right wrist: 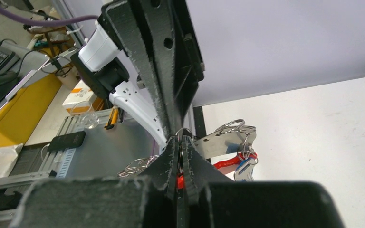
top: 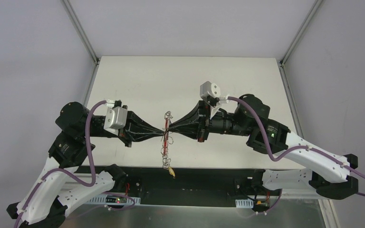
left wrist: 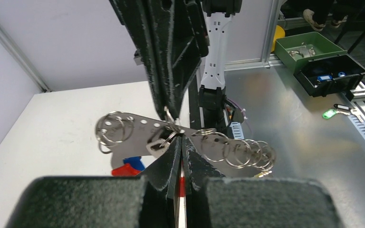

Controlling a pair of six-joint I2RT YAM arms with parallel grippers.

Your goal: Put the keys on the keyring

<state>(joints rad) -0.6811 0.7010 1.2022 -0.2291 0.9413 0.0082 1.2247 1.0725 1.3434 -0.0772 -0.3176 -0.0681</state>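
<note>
**Both claws clamped on the keyring at mid-table**

Nearest the bases: small yellowish tag (top: 171,172), over the near edge of the white table (top: 138,80). From there, away from the bases, a line of linked silver rings, part of the keyring (top: 165,151), up to the meeting fingertips. Left gripper (top: 162,131) pressed together, nipping a ring of the bunch; red showing between its fingers in the left wrist view. Right gripper (top: 169,126) likewise squeezed tight on the bunch, tip to tip with the left. Just beyond the tips: flat perforated metal strip (left wrist: 138,127) carrying more rings, with the curved red strap (right wrist: 225,164) and the blue-headed key (right wrist: 243,167) hanging under it. Not resting on the table but held clear of it.
</note>
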